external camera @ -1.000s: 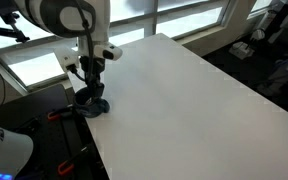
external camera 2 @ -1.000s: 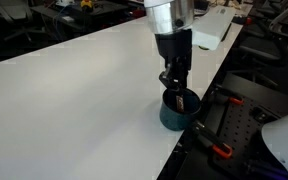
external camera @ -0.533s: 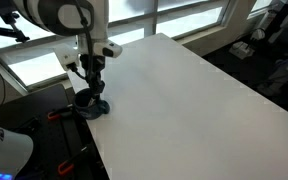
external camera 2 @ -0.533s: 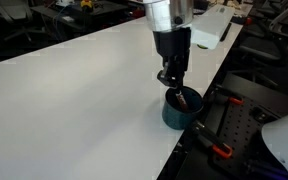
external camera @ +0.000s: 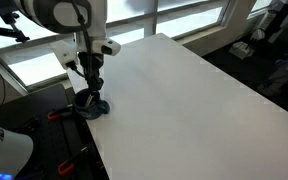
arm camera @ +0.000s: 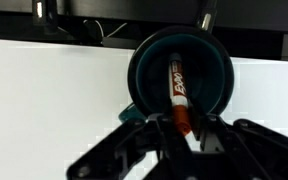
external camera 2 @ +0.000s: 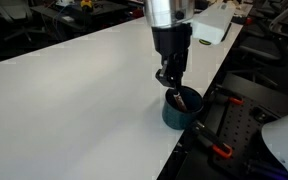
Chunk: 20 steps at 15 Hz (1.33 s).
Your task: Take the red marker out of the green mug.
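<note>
Clamping the red marker (arm camera: 176, 88), gripper (arm camera: 186, 130) over green mug (external camera 2: 174, 119) beside table (external camera 2: 74, 100) edge.

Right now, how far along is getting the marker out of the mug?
Done: the gripper is over the mug, straddling the marker at its top end. In hand: the grasp; I cannot tell whether it is clamped. Left: the lift out, as most of the marker sits inside the mug.

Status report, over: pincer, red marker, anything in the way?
Pincer shut on upper end of thin dark-red marker. Marker tilted, mostly inside squat teal mug. No obstacle seen above the mug.
</note>
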Motion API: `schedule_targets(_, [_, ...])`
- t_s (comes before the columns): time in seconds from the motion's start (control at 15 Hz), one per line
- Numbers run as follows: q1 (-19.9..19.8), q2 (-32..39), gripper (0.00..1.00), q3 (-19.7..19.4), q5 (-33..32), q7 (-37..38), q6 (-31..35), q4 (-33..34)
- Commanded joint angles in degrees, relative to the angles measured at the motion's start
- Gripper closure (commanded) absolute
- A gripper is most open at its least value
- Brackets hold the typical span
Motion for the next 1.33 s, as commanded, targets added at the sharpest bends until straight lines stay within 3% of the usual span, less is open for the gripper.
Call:
schedule_targets(0.0, [0.82,-8.80,0.95,0.52,4.30,-3.40,-5.26,-1.85])
schedule_targets(0.33, [-0.42,-19.66,0.95,0.85,1.77,0.43,-15.27,-0.30])
schedule_targets(0.67, [-4.71,-25.28,0.95,0.56,-3.05,4.90,-17.56,4.36])
schedule_targets(1.0, [-10.17,-19.69,0.95,-0.79,-8.10,5.10,-6.76,8.11])
schedule_targets(1.27, [-12.70,-9.74,0.95,-2.00,-9.30,5.30,5.48,9.51])
